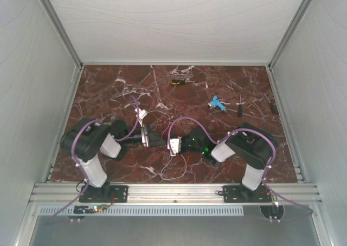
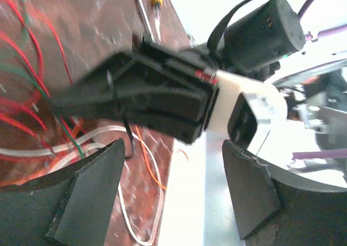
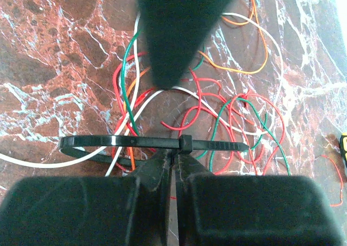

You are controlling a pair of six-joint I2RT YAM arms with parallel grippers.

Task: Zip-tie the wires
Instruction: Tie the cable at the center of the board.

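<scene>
A red-brown marbled surface [image 1: 108,89] sits inside white walls, and from above the 2 arms meet near its middle, the left gripper [image 1: 157,139] and right gripper [image 1: 166,144] close together over the wires [image 1: 172,179], with a black-and-yellow tool [image 1: 177,82] well apart at the back. In the left wrist view, the left gripper [image 2: 171,194] has its 2 fingers spread, nothing between them. In the right wrist view, the right gripper [image 3: 173,160] is pressed together, pinching the zip tie [image 3: 135,142] by its head, and the strap crosses red, white, green and orange wires [image 3: 217,110].
</scene>
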